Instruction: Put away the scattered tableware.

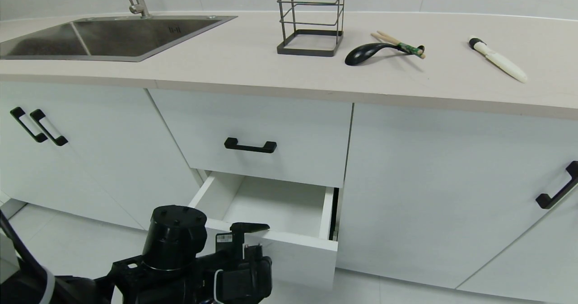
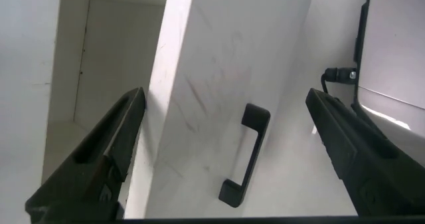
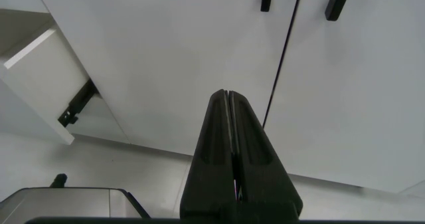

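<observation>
No words or numbers can be read. A small sticker (image 1: 223,238) and a dark mark (image 1: 174,29) in the sink (image 1: 135,39) are too tiny to make out.

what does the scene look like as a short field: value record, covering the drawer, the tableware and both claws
drawer: lower drawer pulled open, the one above it shut
tableware: black spoon, chopsticks and white utensil, all on the countertop
layout: chopsticks touch the spoon's handle end, beside the wire rack; white utensil lies apart
left arm: left claw open, facing the open drawer's handle
right arm: right claw shut, facing the cabinet doors
</observation>
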{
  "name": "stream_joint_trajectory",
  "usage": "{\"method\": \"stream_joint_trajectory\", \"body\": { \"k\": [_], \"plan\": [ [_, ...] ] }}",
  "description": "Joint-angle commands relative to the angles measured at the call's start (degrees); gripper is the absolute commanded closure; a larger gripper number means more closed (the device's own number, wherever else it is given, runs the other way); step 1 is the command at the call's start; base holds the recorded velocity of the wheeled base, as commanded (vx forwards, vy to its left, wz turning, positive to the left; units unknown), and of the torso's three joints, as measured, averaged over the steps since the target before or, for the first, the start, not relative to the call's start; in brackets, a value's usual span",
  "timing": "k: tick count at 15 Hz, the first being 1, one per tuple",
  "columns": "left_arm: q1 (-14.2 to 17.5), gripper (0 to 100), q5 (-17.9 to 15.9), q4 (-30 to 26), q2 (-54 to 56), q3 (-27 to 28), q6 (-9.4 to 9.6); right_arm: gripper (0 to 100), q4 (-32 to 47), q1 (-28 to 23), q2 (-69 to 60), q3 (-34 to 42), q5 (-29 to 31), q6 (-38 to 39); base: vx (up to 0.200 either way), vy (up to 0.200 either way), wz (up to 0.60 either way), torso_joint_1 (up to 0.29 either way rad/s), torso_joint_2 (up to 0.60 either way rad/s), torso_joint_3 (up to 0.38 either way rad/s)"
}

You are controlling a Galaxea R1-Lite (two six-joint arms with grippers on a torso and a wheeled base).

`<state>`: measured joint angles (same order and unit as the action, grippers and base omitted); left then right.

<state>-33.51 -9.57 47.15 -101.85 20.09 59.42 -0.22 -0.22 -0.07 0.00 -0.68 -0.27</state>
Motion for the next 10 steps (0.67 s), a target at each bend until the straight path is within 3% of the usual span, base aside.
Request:
{"method": "stream_joint_trajectory", "body": {
  "k": [1, 4, 7, 10],
  "plan": [
    [-0.41, 0, -0.10, 0.04, 0.16, -0.31, 0.00, 100, 0.04, -0.04, 0.07, 0.00, -0.02, -0.08, 0.000, 0.000, 0.00, 0.000, 0.00, 0.000],
    [-0.33, 0, -0.10, 0.04, -0.01, -0.23, -0.18, 100, 0.04, -0.04, 0.07, 0.00, -0.02, 0.00, 0.000, 0.000, 0.00, 0.000, 0.00, 0.000],
    [-0.33, 0, -0.01, 0.48, -0.01, 1.36, -2.73, 100, -0.04, -0.04, 0.07, 0.00, -0.02, 0.00, 0.000, 0.000, 0.00, 0.000, 0.00, 0.000],
    [-0.33, 0, 0.08, 0.57, -2.56, 1.36, -2.73, 100, 0.04, -0.04, 0.07, 0.00, 0.07, 0.00, 0.000, 0.000, 0.00, 0.000, 0.00, 0.000]
  ]
}}
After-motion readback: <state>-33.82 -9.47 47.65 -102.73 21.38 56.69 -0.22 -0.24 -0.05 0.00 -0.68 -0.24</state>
